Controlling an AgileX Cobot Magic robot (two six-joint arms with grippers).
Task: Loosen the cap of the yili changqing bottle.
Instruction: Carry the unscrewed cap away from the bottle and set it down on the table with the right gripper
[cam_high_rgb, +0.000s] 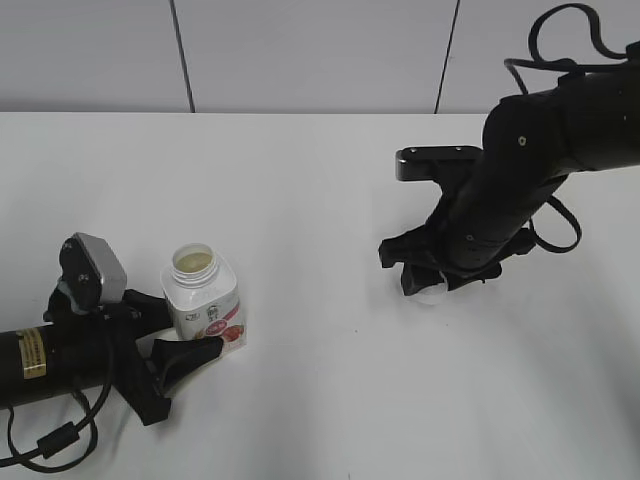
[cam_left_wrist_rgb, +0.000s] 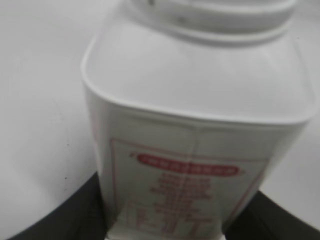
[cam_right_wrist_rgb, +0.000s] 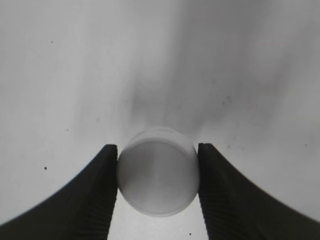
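The yili changqing bottle (cam_high_rgb: 205, 298) stands at the front left of the table, white with a pink-red label, its neck open with no cap on it. My left gripper (cam_high_rgb: 185, 335) is shut on its lower body; the left wrist view shows the bottle (cam_left_wrist_rgb: 195, 125) close up between the black fingers (cam_left_wrist_rgb: 165, 225). The white cap (cam_right_wrist_rgb: 158, 170) sits flat top up between the fingers of my right gripper (cam_right_wrist_rgb: 158, 172), which touch both its sides. In the exterior view my right gripper (cam_high_rgb: 432, 285) is down at the table at mid right, with the cap (cam_high_rgb: 431, 294) barely showing beneath it.
The white table (cam_high_rgb: 320, 400) runs to a grey wall at the back. The left arm's body and cable lie along the front left edge. The right arm reaches in from the upper right.
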